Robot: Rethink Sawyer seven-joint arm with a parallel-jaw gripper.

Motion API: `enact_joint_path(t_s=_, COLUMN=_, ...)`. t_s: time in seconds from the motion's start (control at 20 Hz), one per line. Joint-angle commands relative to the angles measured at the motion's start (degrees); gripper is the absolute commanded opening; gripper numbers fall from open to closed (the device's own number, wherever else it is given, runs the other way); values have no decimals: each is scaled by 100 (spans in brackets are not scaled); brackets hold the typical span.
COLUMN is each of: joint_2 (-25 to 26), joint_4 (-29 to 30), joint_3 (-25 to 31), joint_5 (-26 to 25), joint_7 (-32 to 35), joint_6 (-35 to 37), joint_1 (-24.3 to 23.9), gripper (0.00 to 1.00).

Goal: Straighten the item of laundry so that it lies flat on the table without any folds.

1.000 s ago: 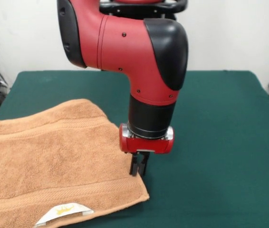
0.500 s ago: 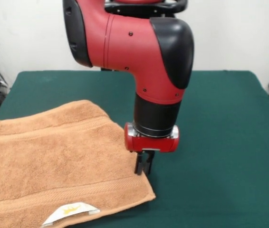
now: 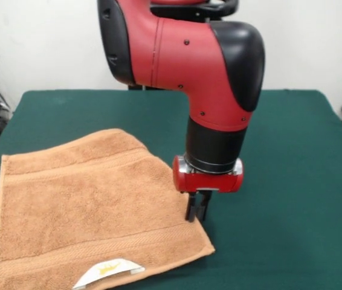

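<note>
The item of laundry [image 3: 80,211], an orange-tan terry towel with woven border bands, lies spread on the left half of the dark green table [image 3: 286,181]. Its white label [image 3: 107,272] with a gold crown sits at the near edge. My gripper [image 3: 196,215] reaches down from the red and black arm onto the towel's right edge, near the near right corner. Its black fingers are pressed together on that edge. The far right corner of the towel looks rounded, as if tucked under.
The towel's left edge lies close to the table's left side. The right half of the table is bare green felt. Cables and dark gear show beyond the table's left and right edges.
My gripper has moved to the right along the table, dragging the towel's right edge with it. The whole towel has shifted right and away from the left edge.
</note>
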Motion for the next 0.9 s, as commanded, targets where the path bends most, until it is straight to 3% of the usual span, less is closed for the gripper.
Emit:
enact_joint_path(t_s=0.05, joint_2=-61, joint_4=369, joint_3=431, joint_5=-70, joint_7=497, joint_6=401, joint_1=309, gripper=0)
enact_joint_path(t_s=0.25, joint_2=-118, joint_4=433, joint_3=571, joint_5=-177, joint_7=178, joint_6=443, joint_1=279, gripper=0)
enact_joint_path(t_s=0.9, joint_2=-344, joint_4=716, joint_3=780, joint_5=-182, joint_7=9, joint_6=433, joint_1=218, gripper=0)
